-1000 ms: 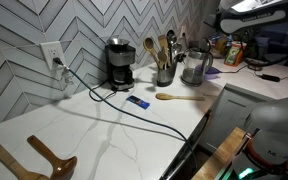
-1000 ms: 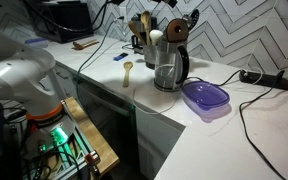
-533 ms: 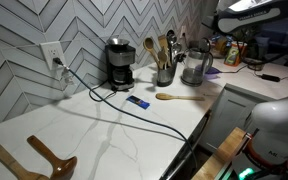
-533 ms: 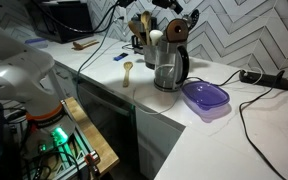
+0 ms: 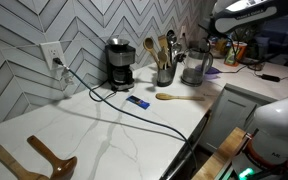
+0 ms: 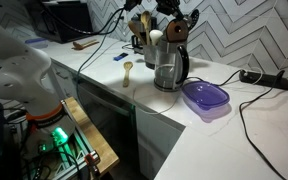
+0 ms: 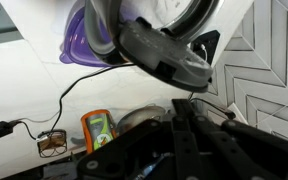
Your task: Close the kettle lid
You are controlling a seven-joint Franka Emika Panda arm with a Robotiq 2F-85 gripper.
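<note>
The glass kettle (image 5: pixel 195 68) stands at the counter's corner and shows in both exterior views (image 6: pixel 167 68). Its lid (image 6: pixel 177 32) is a round dark cap that stands raised and tilted above the rim. In the wrist view, which is upside down, the lid (image 7: pixel 164 55) fills the upper middle, with the kettle's rim (image 7: pixel 189 15) behind it. My gripper (image 7: pixel 184 105) is shut and empty, with its fingertips just short of the lid's edge. In an exterior view the gripper (image 6: pixel 172 10) hangs right above the lid.
A black coffee maker (image 5: pixel 119 62), a crock of wooden utensils (image 5: pixel 164 66) and a wooden spoon (image 5: pixel 179 97) stand beside the kettle. A purple container (image 6: pixel 205 98) lies next to it. Cables and a power strip (image 6: pixel 264 77) run along the wall. An orange bottle (image 7: pixel 99 128) is nearby.
The arm has moved a little toward the kettle, bringing the shut gripper closer to the raised lid. The kettle and lid have not moved.
</note>
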